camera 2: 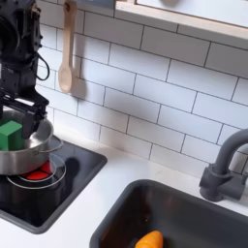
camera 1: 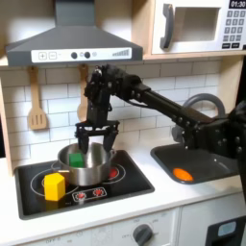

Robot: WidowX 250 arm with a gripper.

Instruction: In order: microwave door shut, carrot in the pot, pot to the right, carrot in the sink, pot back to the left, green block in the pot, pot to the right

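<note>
Toy kitchen set: white tile backsplash (camera 1: 144, 91), range hood (camera 1: 67, 43), black stovetop (camera 1: 125, 178), sink (camera 2: 194, 208) with faucet (camera 2: 225, 160), microwave (camera 1: 197, 27), hanging wooden spoon (camera 2: 66, 48).

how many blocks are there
2. A green block sits in the pot under the gripper; a yellow block stands on the stovetop at the pot's left in the first exterior view. The pot could hide more.

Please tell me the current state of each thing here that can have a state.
microwave door: shut.
pot: on the stovetop, holding the green block.
carrot: lying in the sink.
gripper: open, above the pot.
yellow block: standing on the stovetop.
</note>
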